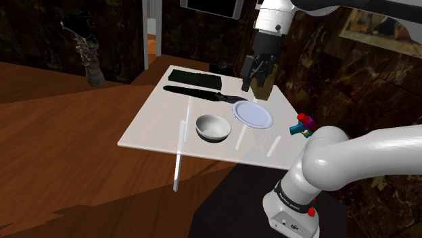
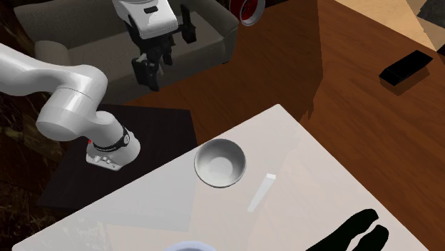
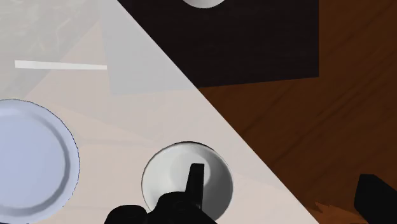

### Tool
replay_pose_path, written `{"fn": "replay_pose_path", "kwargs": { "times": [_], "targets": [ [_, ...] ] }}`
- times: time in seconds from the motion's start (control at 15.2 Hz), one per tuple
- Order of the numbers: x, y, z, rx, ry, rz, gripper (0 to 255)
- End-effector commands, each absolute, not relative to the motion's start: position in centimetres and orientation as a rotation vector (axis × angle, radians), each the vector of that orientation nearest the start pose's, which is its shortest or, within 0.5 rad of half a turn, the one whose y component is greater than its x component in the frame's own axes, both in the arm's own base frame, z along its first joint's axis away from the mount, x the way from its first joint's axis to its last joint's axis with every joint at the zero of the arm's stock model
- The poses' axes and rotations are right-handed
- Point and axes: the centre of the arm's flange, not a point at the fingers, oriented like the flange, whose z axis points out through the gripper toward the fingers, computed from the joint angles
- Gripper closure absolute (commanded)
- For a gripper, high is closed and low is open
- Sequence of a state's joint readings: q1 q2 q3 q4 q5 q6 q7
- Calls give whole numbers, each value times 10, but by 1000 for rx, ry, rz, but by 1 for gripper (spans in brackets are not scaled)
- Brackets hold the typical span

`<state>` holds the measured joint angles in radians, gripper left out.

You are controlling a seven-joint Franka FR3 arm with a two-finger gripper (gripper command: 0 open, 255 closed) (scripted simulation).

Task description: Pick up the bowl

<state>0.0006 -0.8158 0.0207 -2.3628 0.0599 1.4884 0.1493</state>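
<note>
A white bowl (image 1: 213, 127) stands upright on the pale table (image 1: 155, 128), near its edge on the stand side. My black gripper (image 1: 258, 71) hangs well above the table, open, with nothing between its fingers. Seen from the second exterior view, the bowl (image 2: 221, 163) lies near the table edge that faces the stand, and the gripper (image 2: 151, 71) is high over the stand side. In the wrist view one finger (image 3: 196, 184) overlaps the bowl (image 3: 165, 181) far below, and the gripper (image 3: 286, 191) is centred just inside the table's edge, over the pale top.
A flat white plate (image 1: 253, 115) lies beside the bowl toward the shoulder view's right. Black items (image 1: 196, 79) lie at the table's far end. A small colourful object (image 1: 303, 126) sits at the right edge. The dark stand (image 3: 254, 44) borders the table.
</note>
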Motion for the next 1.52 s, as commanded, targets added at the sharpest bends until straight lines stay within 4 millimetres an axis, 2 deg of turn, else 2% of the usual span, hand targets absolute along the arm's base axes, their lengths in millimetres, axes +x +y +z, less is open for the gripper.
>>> {"fn": "replay_pose_path", "kwargs": {
  "times": [0.0,1.45],
  "targets": [
    [290,15,589,-3094,204,97,0],
    [440,9,355,-3081,369,-110,0]
  ]
}}
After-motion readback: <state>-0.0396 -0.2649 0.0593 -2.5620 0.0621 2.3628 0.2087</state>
